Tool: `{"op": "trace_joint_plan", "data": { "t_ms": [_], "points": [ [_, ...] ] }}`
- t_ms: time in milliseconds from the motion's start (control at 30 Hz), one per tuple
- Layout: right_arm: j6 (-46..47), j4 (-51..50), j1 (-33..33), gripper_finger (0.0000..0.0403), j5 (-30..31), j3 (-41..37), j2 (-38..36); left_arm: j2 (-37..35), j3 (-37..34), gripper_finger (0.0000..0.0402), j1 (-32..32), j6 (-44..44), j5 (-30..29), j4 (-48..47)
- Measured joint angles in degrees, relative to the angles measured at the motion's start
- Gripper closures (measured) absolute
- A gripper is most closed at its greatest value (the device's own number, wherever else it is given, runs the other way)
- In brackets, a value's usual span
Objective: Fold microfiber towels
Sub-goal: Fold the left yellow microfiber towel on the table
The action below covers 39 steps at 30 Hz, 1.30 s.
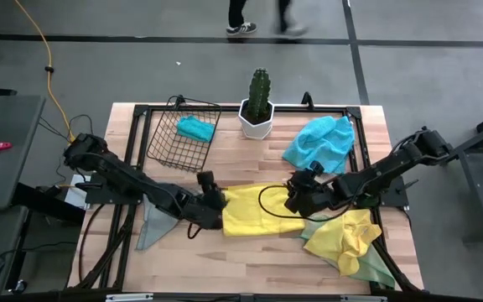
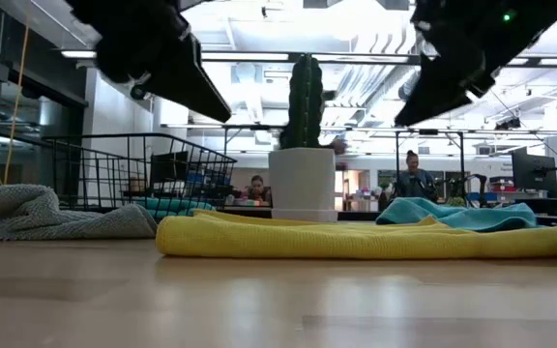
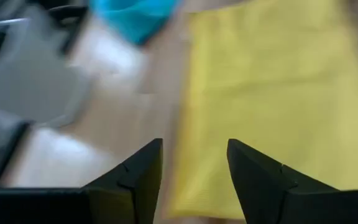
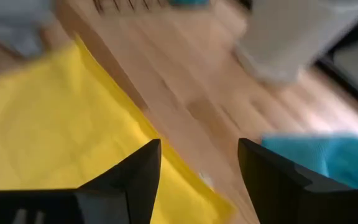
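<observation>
A folded yellow towel (image 1: 254,210) lies on the counter (image 1: 250,256) between the left gripper (image 1: 212,199) and right gripper (image 1: 296,199).

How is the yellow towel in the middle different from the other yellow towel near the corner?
The middle yellow towel lies flat and folded with straight edges; the corner yellow towel is crumpled. The middle one rests on bare wood; the corner one sits on a pale green towel. Both are bright yellow.

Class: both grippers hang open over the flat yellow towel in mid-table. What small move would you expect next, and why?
Probably both lift clear. The yellow towel already lies folded flat, and the left gripper and right gripper stand open at its opposite ends, holding nothing. A crumpled yellow towel nearby looks unfolded.
</observation>
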Motion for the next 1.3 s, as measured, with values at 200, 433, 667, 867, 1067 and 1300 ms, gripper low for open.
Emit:
{"op": "trace_joint_plan", "data": {
  "t_ms": [200, 433, 667, 867, 1067, 1300],
  "points": [
    [-6.9, 24.8, 2.8, 0.0196, 3.4, -10.1, 0.0, 0.5, -11.3, 0.0229, -3.6, 7.6, 11.0, 29.7],
    [-14.3, 65.3, 4.5, 0.0196, -4.0, -24.6, 0.0, 0.3, -18.0, 0.0229, -6.6, 4.5, 12.5, 44.8],
    [-19.5, 71.7, 4.5, 0.0196, -5.6, -25.7, 0.0, 6.6, -10.4, 0.0229, -7.2, 2.9, 12.6, 34.4],
    [-19.1, 71.3, 4.5, 0.0196, -5.6, -25.7, 0.0, 12.7, -2.3, 0.0229, -7.6, 1.5, 14.2, 20.3],
    [-18.8, 70.6, 4.5, 0.0196, -5.4, -25.7, 0.1, 14.0, -2.0, 0.0229, -9.2, -1.3, 10.8, 18.3],
    [-17.9, 69.3, 4.4, 0.0197, -4.1, -25.7, 0.1, 14.2, -2.1, 0.0229, -8.6, -1.5, 9.5, 15.4]
  ]
}}
